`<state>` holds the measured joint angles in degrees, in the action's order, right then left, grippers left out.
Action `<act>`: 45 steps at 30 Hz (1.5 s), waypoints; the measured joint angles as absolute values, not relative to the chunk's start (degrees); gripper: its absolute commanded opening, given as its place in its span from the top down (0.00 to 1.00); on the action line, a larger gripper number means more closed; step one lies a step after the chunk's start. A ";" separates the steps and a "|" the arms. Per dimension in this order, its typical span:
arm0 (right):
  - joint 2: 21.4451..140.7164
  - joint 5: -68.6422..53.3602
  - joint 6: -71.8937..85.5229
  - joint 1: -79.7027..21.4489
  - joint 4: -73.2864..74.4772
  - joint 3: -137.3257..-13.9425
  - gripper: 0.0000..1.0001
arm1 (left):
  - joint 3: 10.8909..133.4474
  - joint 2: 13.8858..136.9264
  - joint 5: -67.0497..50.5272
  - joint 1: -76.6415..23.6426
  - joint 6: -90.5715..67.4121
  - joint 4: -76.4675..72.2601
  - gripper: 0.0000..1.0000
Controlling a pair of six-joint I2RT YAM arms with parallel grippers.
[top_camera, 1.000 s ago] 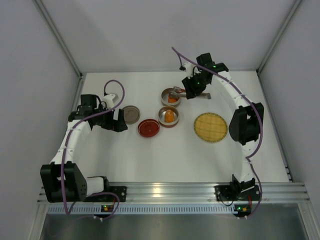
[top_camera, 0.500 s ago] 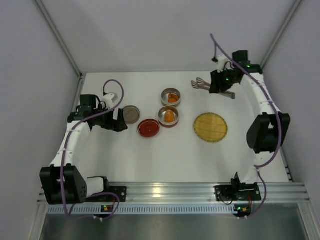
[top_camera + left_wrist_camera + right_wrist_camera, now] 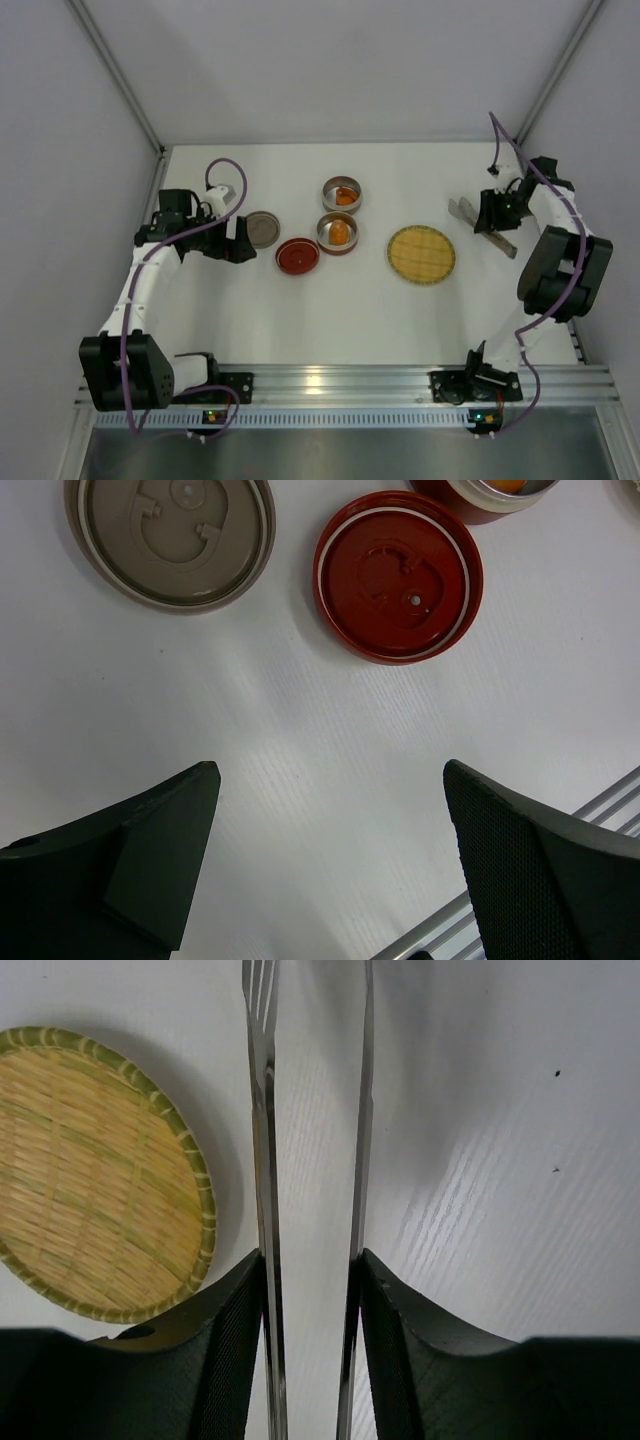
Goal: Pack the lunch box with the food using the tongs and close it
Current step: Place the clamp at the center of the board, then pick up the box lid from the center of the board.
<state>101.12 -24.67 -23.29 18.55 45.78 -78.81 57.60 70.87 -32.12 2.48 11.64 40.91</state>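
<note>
So the right pincer (image 3: 312,1270) was clamped on the tongs (image 3: 262,1160), with both slim silver arms squeezed between its fingers. That was out at the right side of the table (image 3: 300,310), just beside the yellow woven plate (image 3: 421,254). The food (image 3: 340,232) sat in the two round tins (image 3: 322,232) near the middle, one orange lump in each. Meanwhile the left pincer (image 3: 328,780) hung with its jaws wide apart, gripping nothing, close to the red lid (image 3: 398,575) and the beige lid (image 3: 170,530), both lying flat.
</note>
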 measured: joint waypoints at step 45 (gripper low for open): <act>89.10 -38.98 -26.65 15.51 50.37 -77.54 0.01 | 36.18 54.30 -22.44 -22.15 60.95 22.24 0.20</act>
<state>89.10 -38.98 -26.65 15.51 50.37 -77.54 36.18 54.30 -22.44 -22.15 60.95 22.24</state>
